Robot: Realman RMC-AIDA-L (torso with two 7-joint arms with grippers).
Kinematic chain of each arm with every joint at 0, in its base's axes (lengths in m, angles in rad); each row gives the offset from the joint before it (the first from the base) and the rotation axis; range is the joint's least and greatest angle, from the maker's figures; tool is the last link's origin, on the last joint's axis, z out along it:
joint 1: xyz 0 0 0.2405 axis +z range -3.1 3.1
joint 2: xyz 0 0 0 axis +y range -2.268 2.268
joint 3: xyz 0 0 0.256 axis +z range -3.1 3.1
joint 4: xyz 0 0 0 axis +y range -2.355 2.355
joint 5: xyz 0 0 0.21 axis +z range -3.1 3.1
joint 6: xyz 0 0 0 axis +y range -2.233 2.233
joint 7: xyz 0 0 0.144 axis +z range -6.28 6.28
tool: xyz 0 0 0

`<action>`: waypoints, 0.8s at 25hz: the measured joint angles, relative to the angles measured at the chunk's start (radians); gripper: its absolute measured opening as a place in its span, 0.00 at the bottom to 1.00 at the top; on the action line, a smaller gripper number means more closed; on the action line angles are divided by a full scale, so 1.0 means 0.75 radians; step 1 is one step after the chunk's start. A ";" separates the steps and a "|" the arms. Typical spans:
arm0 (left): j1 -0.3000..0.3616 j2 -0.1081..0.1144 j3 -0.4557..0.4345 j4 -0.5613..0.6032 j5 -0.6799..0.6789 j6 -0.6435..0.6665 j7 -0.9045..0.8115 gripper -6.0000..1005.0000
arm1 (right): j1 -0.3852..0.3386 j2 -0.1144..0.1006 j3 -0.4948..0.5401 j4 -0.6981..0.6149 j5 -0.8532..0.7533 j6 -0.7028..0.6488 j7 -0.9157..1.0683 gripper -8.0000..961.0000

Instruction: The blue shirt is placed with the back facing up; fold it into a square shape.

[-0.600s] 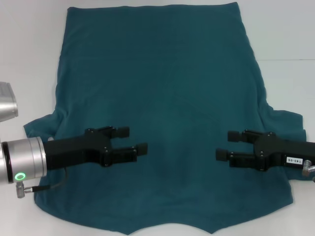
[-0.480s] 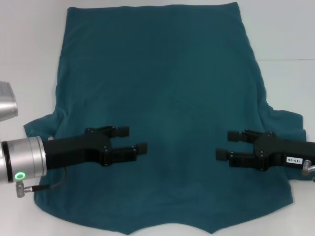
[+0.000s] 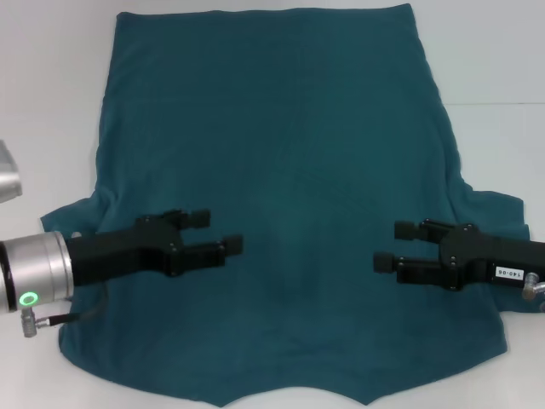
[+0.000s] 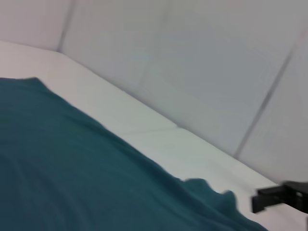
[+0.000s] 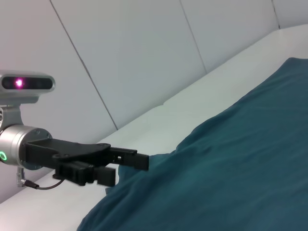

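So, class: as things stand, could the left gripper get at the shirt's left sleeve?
Probably yes. The left gripper, open, hovers over the blue shirt near that sleeve, and nothing lies between them.

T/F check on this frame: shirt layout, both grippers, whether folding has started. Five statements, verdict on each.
1. The blue shirt lies spread flat, plain side up. True.
2. The left gripper is shut on a sleeve. False: it is open over the shirt body, holding nothing.
3. The right gripper is open, pointing toward the left one. True.
4. The shirt is already folded in half. False: it is fully spread, no fold made.
5. White lettering shows on the fabric. False: none is visible.
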 joint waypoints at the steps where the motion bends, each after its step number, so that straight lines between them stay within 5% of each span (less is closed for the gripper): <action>1: 0.002 0.000 -0.019 -0.003 0.000 -0.009 -0.003 0.87 | 0.000 0.001 0.001 0.000 0.001 0.000 -0.001 0.95; 10: 0.047 0.000 -0.325 -0.046 -0.002 -0.116 -0.039 0.86 | 0.004 0.001 0.004 -0.001 0.024 0.004 0.002 0.95; 20: 0.136 -0.001 -0.444 -0.042 0.009 -0.221 -0.053 0.85 | 0.021 0.003 0.000 0.000 0.026 0.013 0.033 0.95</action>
